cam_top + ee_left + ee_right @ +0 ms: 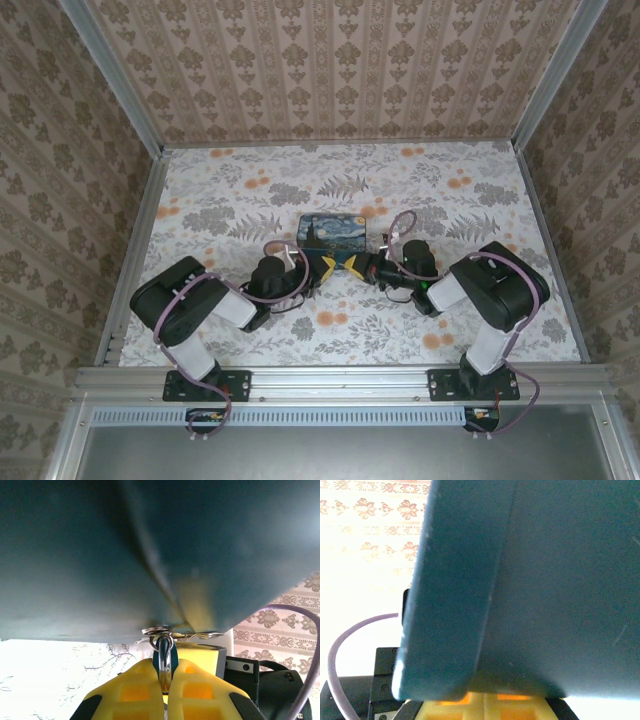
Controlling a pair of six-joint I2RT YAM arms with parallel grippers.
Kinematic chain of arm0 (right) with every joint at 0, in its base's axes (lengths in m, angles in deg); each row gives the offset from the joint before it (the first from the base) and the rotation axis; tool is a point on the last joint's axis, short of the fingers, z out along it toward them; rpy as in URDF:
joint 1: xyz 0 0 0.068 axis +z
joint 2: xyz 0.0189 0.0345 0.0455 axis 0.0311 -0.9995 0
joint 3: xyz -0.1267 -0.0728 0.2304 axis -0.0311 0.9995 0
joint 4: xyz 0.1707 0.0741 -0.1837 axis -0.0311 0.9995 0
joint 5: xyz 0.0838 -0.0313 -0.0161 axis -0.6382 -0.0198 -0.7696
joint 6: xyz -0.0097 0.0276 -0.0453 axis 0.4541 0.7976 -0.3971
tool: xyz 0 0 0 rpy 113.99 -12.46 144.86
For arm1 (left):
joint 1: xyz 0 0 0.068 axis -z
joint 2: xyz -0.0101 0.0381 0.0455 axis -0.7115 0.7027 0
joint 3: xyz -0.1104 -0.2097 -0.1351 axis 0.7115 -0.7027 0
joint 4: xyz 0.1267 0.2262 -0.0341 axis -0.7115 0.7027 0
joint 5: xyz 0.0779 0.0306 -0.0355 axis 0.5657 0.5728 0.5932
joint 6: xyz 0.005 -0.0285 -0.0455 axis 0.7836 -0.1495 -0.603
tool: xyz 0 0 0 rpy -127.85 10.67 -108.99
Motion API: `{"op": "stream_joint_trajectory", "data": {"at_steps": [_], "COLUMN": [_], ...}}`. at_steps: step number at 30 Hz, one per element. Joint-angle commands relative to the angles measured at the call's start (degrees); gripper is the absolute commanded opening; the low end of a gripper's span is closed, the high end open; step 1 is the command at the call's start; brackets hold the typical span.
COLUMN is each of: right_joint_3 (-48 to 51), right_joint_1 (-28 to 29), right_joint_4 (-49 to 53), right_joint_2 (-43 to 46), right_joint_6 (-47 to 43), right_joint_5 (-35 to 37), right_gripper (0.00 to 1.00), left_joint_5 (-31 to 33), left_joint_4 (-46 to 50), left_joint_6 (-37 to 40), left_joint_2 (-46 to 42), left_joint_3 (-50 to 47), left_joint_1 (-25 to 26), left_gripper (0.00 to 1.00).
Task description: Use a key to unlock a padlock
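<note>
The padlock (pixel 170 658) is a tiny teal body with a silver shackle, and my left gripper (pixel 166 676) is shut on it from both sides. A silver ring (pixel 156 630) and a thin metal piece (pixel 205 635) lie just above it, against the underside of the dark blue box (pixel 100 555). In the top view both grippers meet at the front edge of the starry-night box (pixel 332 232), left gripper (pixel 328 266) and right gripper (pixel 352 265) tip to tip. My right gripper (pixel 484 701) shows yellow pads pressed together; the box (pixel 545 580) hides its tips. The key is not distinguishable.
The floral table (pixel 250 200) spreads around the box, with patterned walls on three sides. An aluminium rail (pixel 340 380) runs along the near edge by the arm bases. Purple cables loop over both wrists.
</note>
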Motion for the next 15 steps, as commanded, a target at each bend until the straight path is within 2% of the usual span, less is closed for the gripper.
{"op": "stream_joint_trajectory", "data": {"at_steps": [1, 7, 15], "right_joint_3": [-0.7, -1.1, -0.9], "right_joint_1": [-1.5, -1.7, 1.0], "right_joint_4": [-3.9, -8.5, -8.2], "right_joint_2": [-2.8, -5.7, -2.1], "right_joint_6": [-0.9, 2.3, 5.6], "right_joint_5": [0.9, 0.1, 0.2], "right_gripper": [0.0, 0.0, 0.0], "left_joint_5": [-4.0, -3.5, -1.8], "left_joint_4": [-5.1, -5.0, -5.0], "left_joint_6": [-1.3, -1.3, -0.2], "left_joint_2": [-3.6, -4.2, -3.4], "left_joint_3": [1.8, 1.4, 1.5], "left_joint_1": [1.1, 1.3, 2.0], "left_gripper": [0.0, 0.0, 0.0]}}
